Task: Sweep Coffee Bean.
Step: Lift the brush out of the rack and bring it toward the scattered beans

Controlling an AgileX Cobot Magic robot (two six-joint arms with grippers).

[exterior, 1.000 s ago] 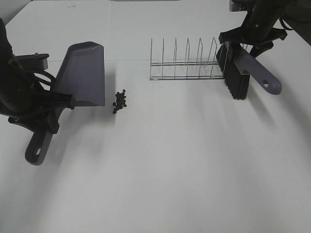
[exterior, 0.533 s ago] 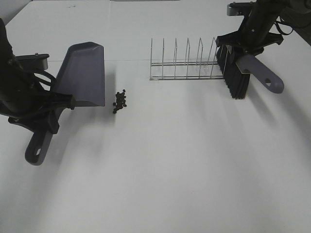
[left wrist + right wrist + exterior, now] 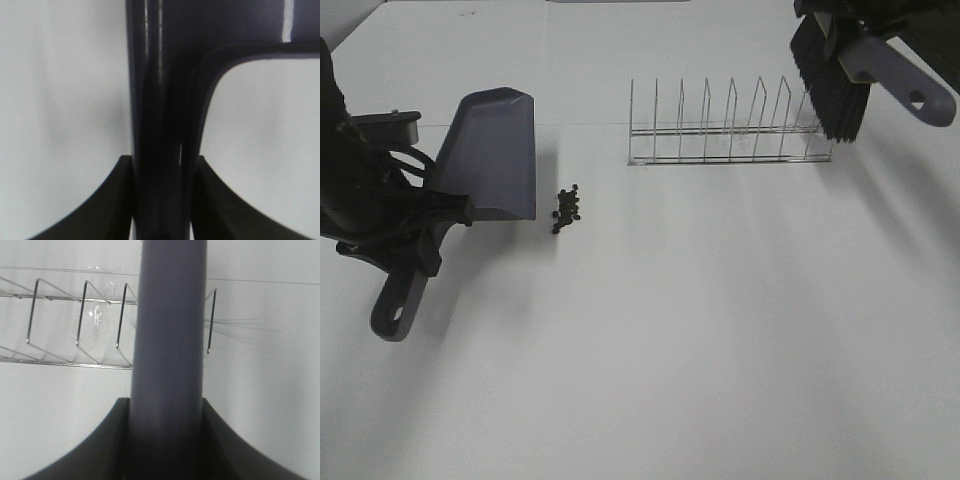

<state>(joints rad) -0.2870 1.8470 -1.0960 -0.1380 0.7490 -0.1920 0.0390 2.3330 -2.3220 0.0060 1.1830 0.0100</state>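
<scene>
Near the left edge, the left gripper (image 3: 420, 238) is clamped on the handle of the grey-purple dustpan (image 3: 495, 150). Its mouth faces the coffee bean (image 3: 566, 208) cluster just beside it on the counter (image 3: 670, 350). A wire rack (image 3: 720, 130) stands toward the far edge. At the far right corner, the right gripper (image 3: 167, 440) is closed around the brush (image 3: 835, 85) handle, with the bristles at the rack's right end.

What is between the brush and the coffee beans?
The wire rack stands between the brush and the beans. From the rack to the beans, only bare table. The high view shows it.
</scene>
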